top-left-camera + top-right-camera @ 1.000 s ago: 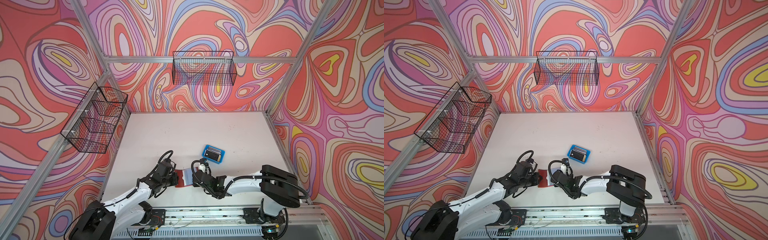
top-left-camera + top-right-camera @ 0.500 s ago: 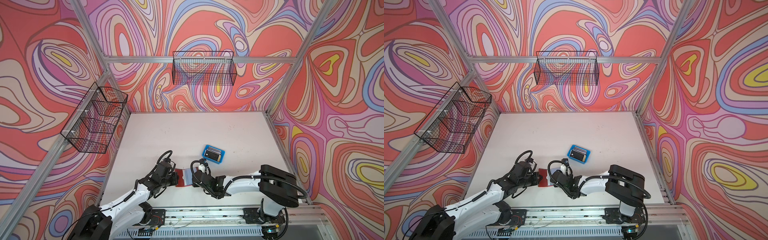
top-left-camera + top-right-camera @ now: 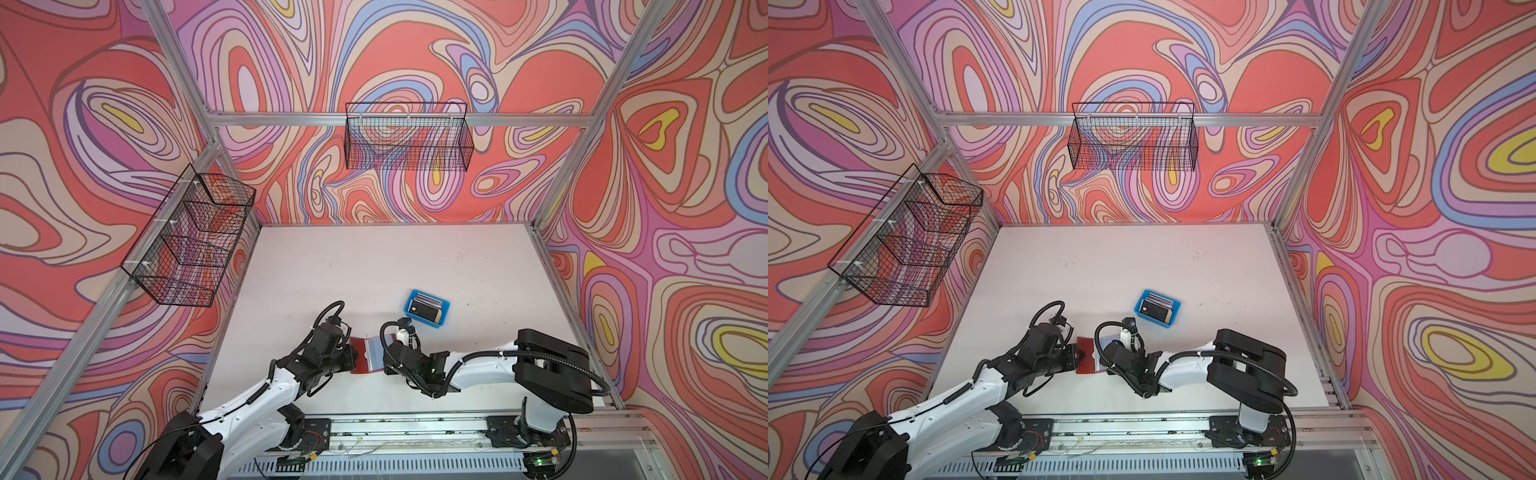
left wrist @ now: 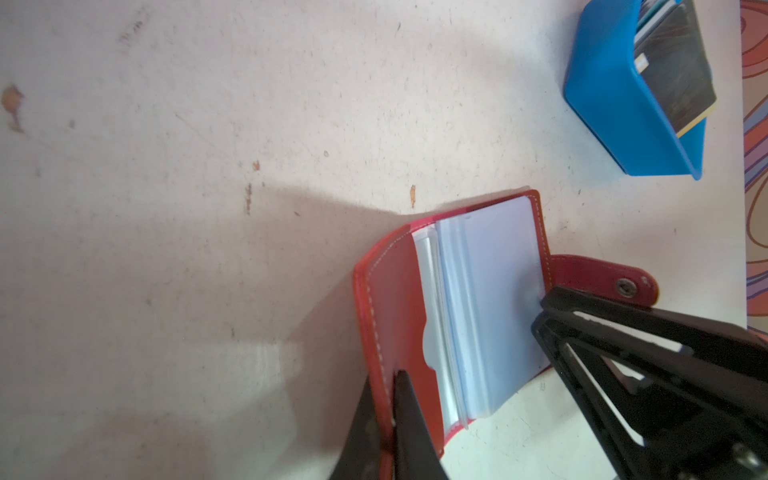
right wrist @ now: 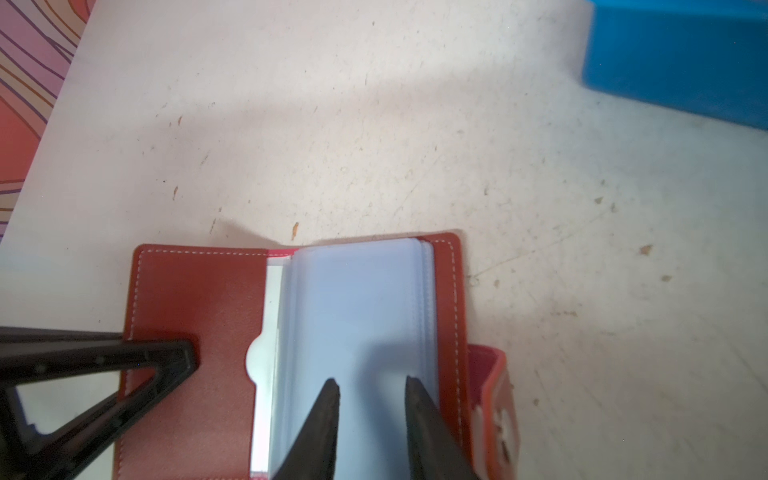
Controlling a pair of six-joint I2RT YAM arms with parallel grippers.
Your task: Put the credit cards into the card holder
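A: Which step?
B: Opening up. The card holder [image 3: 365,355] lies spread on the tabletop [image 3: 374,266]. The left hand [image 4: 388,378] is pressed together on its cover edge. The right hand [image 5: 372,386] is slightly spread and empty, tips at the clear sleeves [image 5: 353,311].
A: Cards?
B: The credit cards [image 4: 673,70] sit in the blue tray [image 4: 602,95], near the card holder, not touching. Next, likely: right hand fetches one and finds a sleeve mouth.

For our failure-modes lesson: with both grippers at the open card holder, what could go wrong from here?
Left gripper pinches only the card holder's cover edge; it could slip and the cover fold shut.
Right gripper touches the clear sleeves; leaving for the credit cards in the blue tray may let them flip.
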